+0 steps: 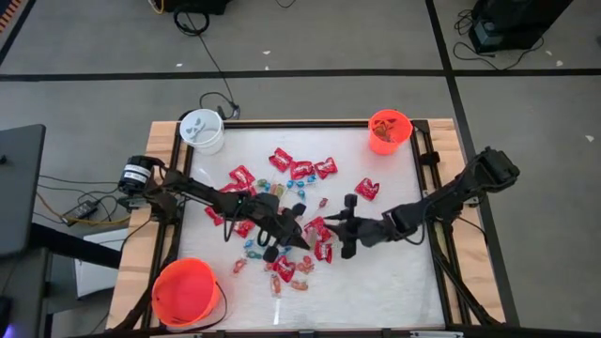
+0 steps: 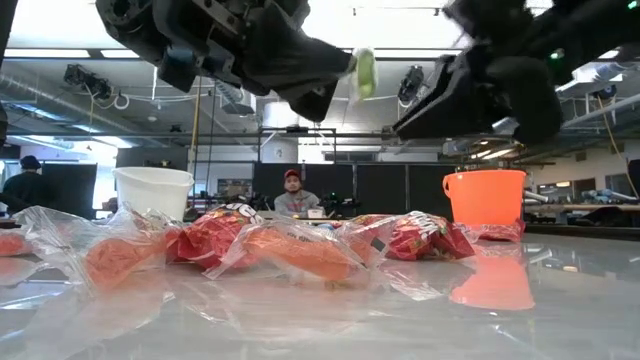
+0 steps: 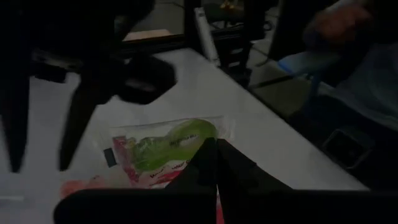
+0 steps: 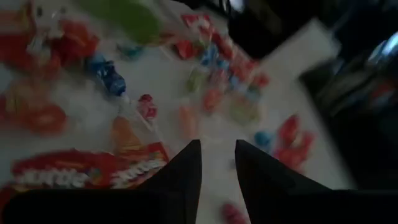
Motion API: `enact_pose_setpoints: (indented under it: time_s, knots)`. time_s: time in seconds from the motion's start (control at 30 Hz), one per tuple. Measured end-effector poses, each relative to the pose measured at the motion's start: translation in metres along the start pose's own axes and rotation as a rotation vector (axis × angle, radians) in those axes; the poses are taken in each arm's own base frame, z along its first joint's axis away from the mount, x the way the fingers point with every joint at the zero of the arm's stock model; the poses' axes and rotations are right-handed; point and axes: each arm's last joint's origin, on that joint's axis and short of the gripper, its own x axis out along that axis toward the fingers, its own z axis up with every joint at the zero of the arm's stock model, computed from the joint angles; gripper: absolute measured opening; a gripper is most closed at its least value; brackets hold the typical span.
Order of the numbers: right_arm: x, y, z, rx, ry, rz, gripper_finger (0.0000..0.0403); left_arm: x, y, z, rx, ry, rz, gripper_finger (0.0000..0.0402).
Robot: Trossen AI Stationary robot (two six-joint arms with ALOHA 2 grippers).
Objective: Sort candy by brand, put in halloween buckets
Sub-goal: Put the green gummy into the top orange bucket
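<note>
Above table [image 1: 394, 272], left pincer [image 3: 214, 146] pinches (green) candy [image 3: 177, 140].

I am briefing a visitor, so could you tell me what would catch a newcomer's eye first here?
Probably the heap of candy mid-table, mostly red packets, with both arms meeting over it. The left gripper is shut on a green clear-wrapped sweet, lifted off the table; the right gripper hangs open beside it. Three buckets sit at the corners: white bucket, small orange bucket, larger orange bucket.

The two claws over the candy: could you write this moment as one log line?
left claw: shut on green candy, lifted | right claw: open, empty, above candy pile | buckets: white bucket, two orange
</note>
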Motion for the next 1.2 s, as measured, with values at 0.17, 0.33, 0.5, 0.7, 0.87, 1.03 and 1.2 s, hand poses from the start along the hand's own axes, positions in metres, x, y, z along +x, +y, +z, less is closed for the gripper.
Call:
enact_pose_setpoints:
  time_s: [0.17,0.33,0.5,0.7,0.87,1.03,1.2]
  knots:
    - [-0.008,0.007,0.009,-0.255,-0.049,-0.072,0.011,-0.002,0.006,0.001,-0.02,-0.018,-0.004,0.0004]
    - [-0.01,0.003,0.012,-0.316,-0.021,-0.205,0.011,-0.003,0.008,0.001,-0.03,-0.014,0.033,0.0004]
    - [-0.013,0.01,0.014,-0.406,-0.063,-0.132,0.011,-0.003,0.008,0.001,-0.027,-0.014,0.033,0.0004]
    - [-0.014,0.01,0.015,-0.399,-0.064,-0.142,0.011,-0.003,0.008,0.001,-0.026,-0.013,0.034,0.0005]
    - [-0.015,0.011,0.015,-0.398,-0.069,-0.134,0.011,-0.003,0.008,-0.002,-0.036,0.011,0.036,0.0005]
    - [-0.015,0.013,0.015,-0.413,-0.106,-0.067,0.011,-0.003,0.008,-0.001,-0.035,0.008,0.039,0.0005]
    - [-0.015,0.013,0.017,-0.46,-0.131,-0.038,0.0111,-0.005,0.01,-0.006,-0.044,0.021,0.083,0.0005]
